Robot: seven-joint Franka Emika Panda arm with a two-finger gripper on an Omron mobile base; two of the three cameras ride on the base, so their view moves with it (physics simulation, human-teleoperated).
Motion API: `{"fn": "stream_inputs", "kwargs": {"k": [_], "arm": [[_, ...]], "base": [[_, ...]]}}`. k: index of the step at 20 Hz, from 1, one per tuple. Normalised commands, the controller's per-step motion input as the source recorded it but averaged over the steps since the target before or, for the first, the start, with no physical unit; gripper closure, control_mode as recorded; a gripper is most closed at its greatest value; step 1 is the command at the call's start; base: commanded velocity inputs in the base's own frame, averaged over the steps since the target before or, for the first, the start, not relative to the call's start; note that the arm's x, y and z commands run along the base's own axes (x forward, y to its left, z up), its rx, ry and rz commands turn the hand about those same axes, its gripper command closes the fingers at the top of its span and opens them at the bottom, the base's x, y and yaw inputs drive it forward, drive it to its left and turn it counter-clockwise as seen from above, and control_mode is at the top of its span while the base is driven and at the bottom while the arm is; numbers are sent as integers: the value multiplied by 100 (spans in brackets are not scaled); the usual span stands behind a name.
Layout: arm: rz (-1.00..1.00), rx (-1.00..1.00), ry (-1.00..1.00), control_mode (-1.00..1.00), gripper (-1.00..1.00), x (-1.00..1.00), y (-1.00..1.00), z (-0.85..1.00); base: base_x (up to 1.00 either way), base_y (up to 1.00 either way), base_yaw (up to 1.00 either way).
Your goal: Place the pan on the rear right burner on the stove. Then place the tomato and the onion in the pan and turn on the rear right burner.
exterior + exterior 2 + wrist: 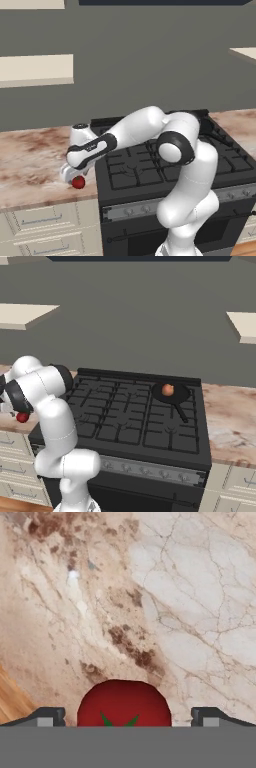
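Observation:
The tomato (124,704), a glossy red ball, rests on the marble counter left of the stove (135,170). My gripper (127,717) hangs open right over it, one fingertip (47,717) on each side and clear of its skin. From the base views the tomato (78,183) (22,417) peeks out under the hand (72,174). The black pan (172,394) sits on the rear right burner (195,396), handle pointing toward the front. The orange-tan onion (168,389) lies inside the pan.
The marble counter (30,160) runs left of the stove, and another stretch (230,421) lies to its right. A grey knob strip (145,470) lines the stove front. Pale wall shelves (35,70) hang above. My arm arches over the front left grates.

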Motion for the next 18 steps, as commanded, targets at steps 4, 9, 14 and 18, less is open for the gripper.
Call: {"fn": "stream_inputs", "kwargs": {"k": [4,9,14,18], "arm": [[-2,0,0,-100,-100,0,0,-16],[-1,0,0,-100,-100,0,0,-9],[0,0,0,-100,-100,0,0,0],[0,0,0,-100,100,0,0,0]], "base": [[0,0,0],[0,0,0],[0,0,0],[0,0,0]]}}
